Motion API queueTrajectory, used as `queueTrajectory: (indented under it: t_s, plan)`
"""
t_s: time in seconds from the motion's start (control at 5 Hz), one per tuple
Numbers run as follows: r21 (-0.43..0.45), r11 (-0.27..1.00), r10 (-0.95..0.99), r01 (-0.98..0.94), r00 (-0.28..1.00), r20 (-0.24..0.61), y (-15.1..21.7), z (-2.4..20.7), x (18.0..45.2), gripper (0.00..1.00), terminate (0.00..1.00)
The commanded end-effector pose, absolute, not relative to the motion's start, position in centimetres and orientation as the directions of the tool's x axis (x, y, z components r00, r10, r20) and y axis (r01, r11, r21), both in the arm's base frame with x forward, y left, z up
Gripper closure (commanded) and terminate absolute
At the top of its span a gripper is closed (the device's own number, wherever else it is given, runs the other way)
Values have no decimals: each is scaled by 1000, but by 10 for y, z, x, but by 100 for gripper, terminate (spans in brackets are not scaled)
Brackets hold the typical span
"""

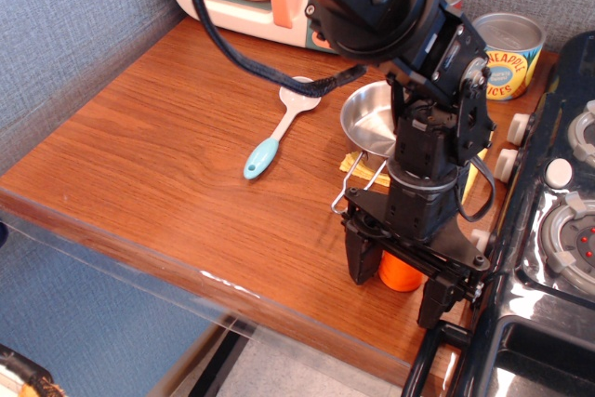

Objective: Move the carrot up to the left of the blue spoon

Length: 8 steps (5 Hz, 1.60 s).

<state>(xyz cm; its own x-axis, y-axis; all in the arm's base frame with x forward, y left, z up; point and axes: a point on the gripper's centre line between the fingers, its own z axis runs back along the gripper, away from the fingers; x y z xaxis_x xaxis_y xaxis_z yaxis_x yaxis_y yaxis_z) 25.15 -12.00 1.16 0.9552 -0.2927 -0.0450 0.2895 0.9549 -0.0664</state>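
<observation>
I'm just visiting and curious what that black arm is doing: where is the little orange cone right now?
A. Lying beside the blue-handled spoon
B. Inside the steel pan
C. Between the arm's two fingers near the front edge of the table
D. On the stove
C: the carrot stands on the wood between the two black fingers of the gripper, far from the blue spoon and outside the steel pan.

Bare table [167, 155] left of blue spoon [279, 132] — steel pan [370, 125] probably crowds right.
</observation>
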Motion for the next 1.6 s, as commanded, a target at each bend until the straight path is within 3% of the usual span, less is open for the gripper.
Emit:
queueTrajectory:
  t_s: [0.0, 0.4, 0.8, 1.4]
  plan:
    - [-66, 947, -313, 314, 950, 25, -124, 41, 250, 0, 0]
    - [-74, 951, -296, 301, 952, 72, -125, 56, 264, 0, 0]
    - [-64, 965, -249, 254, 965, 77, -117, 55, 290, 0, 0]
    - [-57, 958, -278, 280, 959, 50, -122, 48, 280, 0, 0]
